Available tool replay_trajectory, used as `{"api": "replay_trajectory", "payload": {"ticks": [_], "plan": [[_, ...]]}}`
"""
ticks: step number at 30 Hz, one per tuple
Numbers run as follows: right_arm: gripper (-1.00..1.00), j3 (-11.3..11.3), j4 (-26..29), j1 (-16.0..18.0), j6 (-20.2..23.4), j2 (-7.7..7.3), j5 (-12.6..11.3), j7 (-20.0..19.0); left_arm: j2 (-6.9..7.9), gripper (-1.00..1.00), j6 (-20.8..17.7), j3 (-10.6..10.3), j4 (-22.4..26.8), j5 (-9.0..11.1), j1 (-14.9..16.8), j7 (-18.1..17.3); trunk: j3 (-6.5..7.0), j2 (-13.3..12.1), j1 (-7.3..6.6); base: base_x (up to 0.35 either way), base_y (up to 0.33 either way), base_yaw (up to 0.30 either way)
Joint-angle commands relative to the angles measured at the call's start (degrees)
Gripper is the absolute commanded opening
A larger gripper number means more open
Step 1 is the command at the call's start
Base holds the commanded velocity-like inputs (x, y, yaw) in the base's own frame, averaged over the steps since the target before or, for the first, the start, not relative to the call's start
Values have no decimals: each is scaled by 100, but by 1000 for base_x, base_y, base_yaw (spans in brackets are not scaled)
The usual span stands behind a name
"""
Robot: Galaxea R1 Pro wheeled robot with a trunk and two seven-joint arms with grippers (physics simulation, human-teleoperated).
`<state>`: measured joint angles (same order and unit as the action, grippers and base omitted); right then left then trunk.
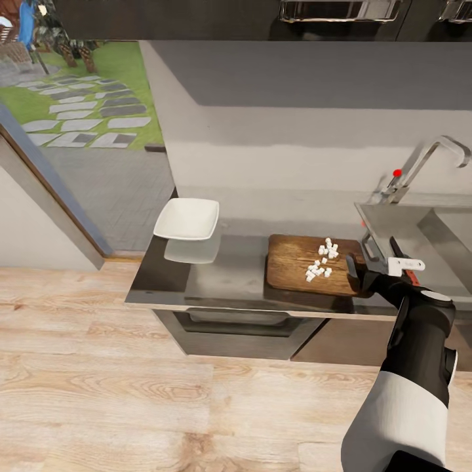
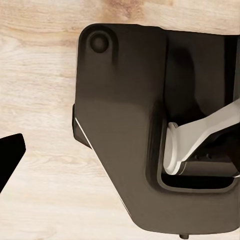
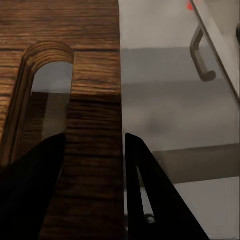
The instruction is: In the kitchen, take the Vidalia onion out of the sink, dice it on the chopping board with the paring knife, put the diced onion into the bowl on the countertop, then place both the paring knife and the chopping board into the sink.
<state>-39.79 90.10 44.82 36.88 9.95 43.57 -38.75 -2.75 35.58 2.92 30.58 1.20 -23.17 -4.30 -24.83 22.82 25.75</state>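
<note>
Evidently the diced onion [image 1: 321, 260] was still on the chopping board [image 1: 298, 265], whose handle end was gripped by the closed right gripper [image 3: 95, 165], so a lift and tip toward the bowl [image 1: 187, 219] was judged next.

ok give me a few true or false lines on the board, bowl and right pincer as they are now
1. Onion dice lie on the board. True.
2. The bowl holds the dice. False: it is empty.
3. The right pincer straddles the board's edge by its slot handle. True.
4. The bowl sits in the sink. False: it is on the countertop, on the board's far side from the sink.
</note>
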Motion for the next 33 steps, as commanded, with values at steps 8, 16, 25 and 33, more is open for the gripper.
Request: {"api": "replay_trajectory", "payload": {"ticks": [8,16,25,33], "plan": [[-100,-11,15,9,29,5,72,-63,-6,100,1,28,10,12,-3,-45,-8,10,4,0,0,0],[-100,-14,16,9,29,5,70,-67,-6,100,1,32,10,12,-3,-45,-6,10,4,0,6,0],[-100,-11,16,9,29,5,65,-72,-6,100,1,33,10,12,-3,-45,57,10,4,0,111,0],[-100,-11,16,9,29,5,67,-72,-6,100,1,33,10,12,-3,-45,127,10,4,0,134,0]]}}
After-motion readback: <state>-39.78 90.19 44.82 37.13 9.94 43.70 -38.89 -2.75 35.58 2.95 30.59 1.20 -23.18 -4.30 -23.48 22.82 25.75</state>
